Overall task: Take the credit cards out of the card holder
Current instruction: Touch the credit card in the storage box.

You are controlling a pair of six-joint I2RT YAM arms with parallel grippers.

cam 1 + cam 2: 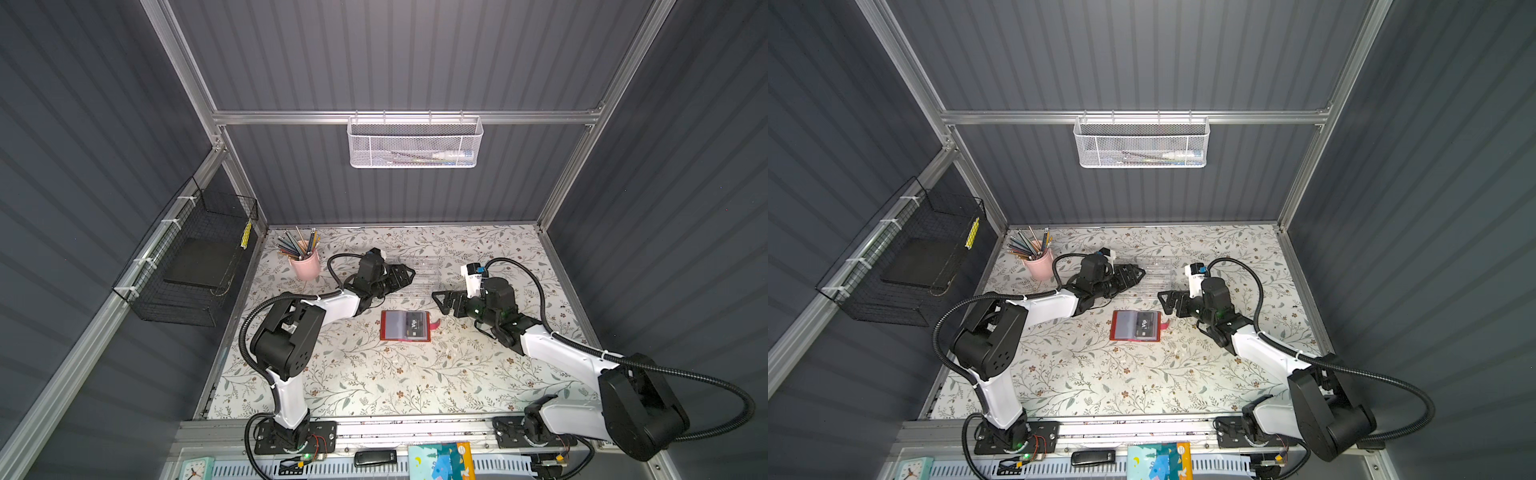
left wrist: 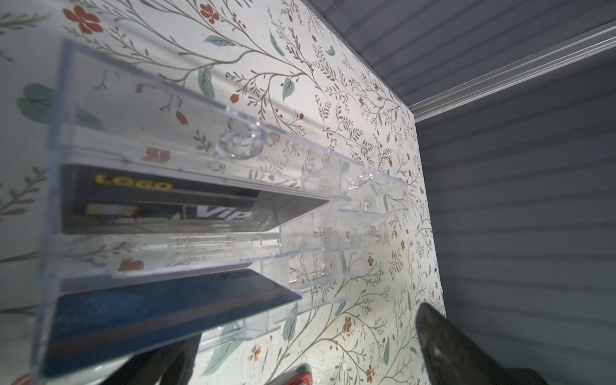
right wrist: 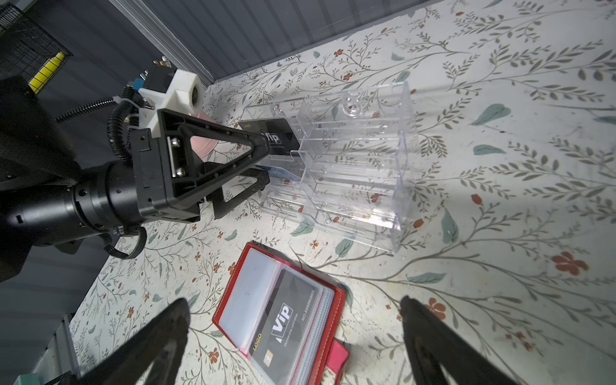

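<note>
Right tool [image 3: 293, 301] hangs spread and empty near open holder [image 3: 233, 286] on bench [image 1: 374, 374], left tool [image 3: 265, 163] likewise released by box [image 3: 360, 166]; best pinch black VIP card [image 3: 283, 325] at sleeve mouth, pull flat, left tool pinning holder.

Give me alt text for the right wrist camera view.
An open red leather-like card holder lies on the floral table, a black VIP credit card in its sleeve. Beyond, the open left gripper faces a clear acrylic box holding another black card.

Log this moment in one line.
red booklet card holder open flat | black VIP card in its sleeve | left pincer open at clear acrylic box | right pincer open near holder
</note>
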